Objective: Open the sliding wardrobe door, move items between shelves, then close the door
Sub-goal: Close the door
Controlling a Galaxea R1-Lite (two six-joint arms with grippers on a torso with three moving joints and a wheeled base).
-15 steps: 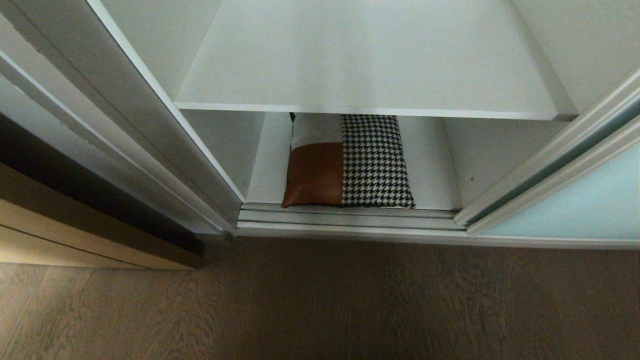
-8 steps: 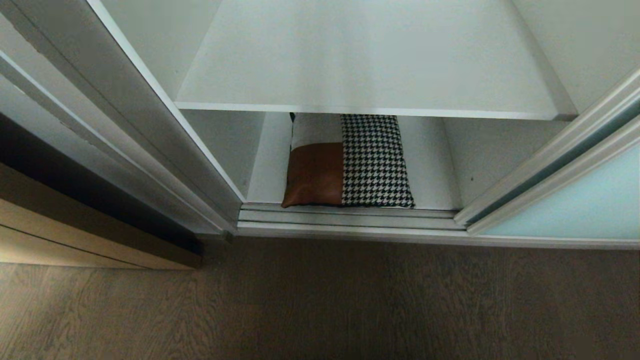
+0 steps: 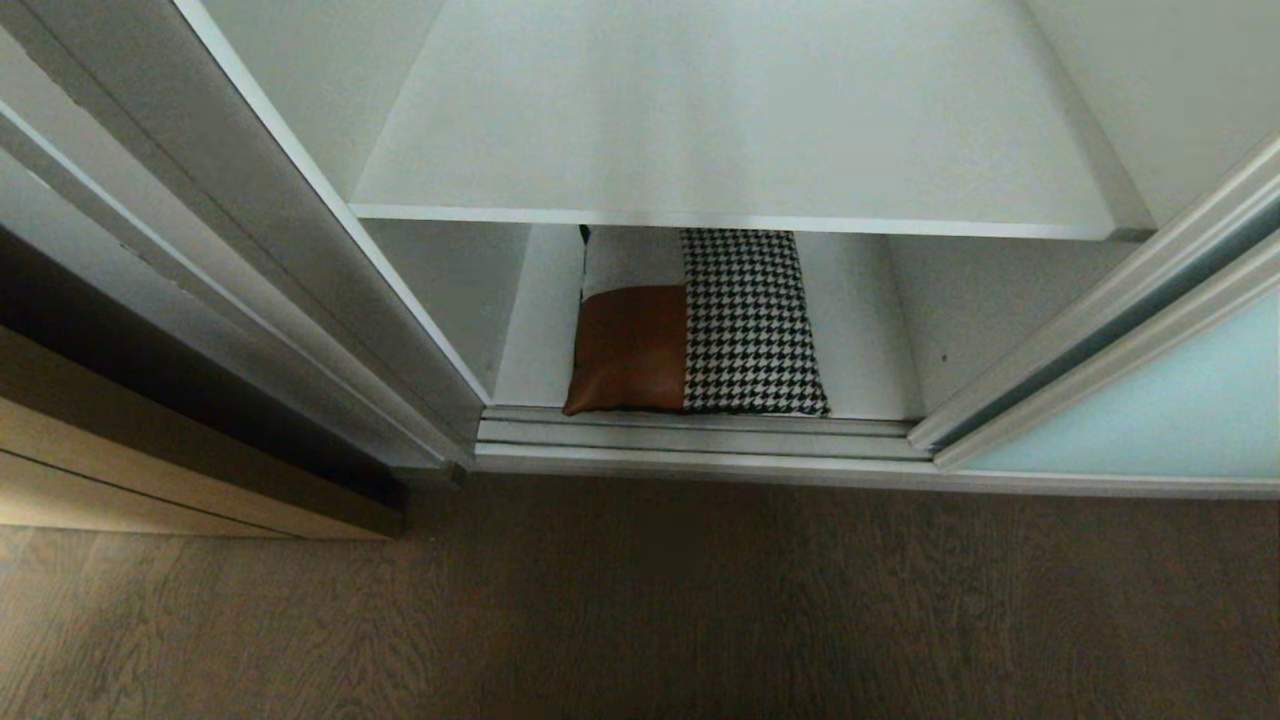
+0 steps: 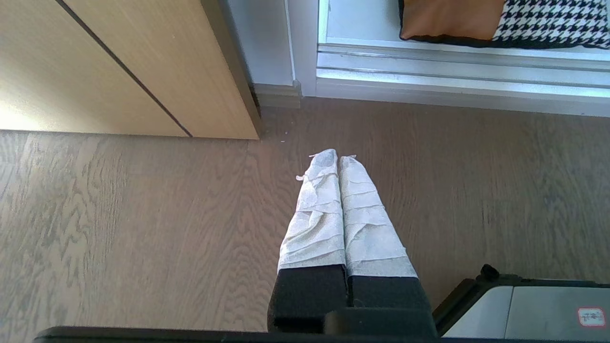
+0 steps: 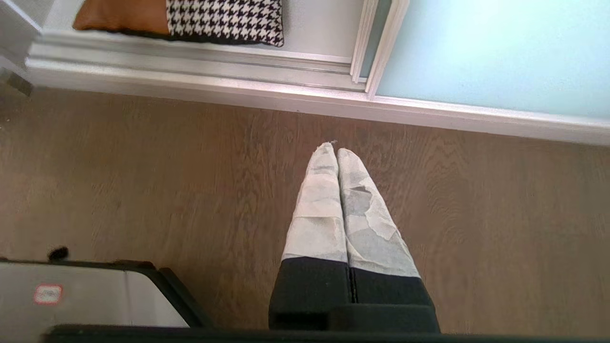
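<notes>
1. Looking down on brown wood-grain floor point(image 3: 700, 600) before an open white wardrobe; the pale blue-green sliding wardrobe door point(image 3: 1180, 410) stands slid aside at right.
2. A rust, white and houndstooth cushion point(image 3: 695, 330) lies on the wardrobe's bottom board, its rear hidden under the bare white shelf point(image 3: 740, 120) above.
3. Left pincer point(image 4: 338, 159) and right pincer point(image 5: 336, 150) hang over floor, fingers pressed together, holding nothing.

There is one cushion point(image 3: 695, 325), with brown, white and black-and-white check patches. There are two white shelves: one upper shelf point(image 3: 740, 130) and one bottom shelf point(image 3: 860, 330). There is one pale blue sliding door point(image 3: 1150, 410) and one tan wooden door point(image 4: 119, 66).
</notes>
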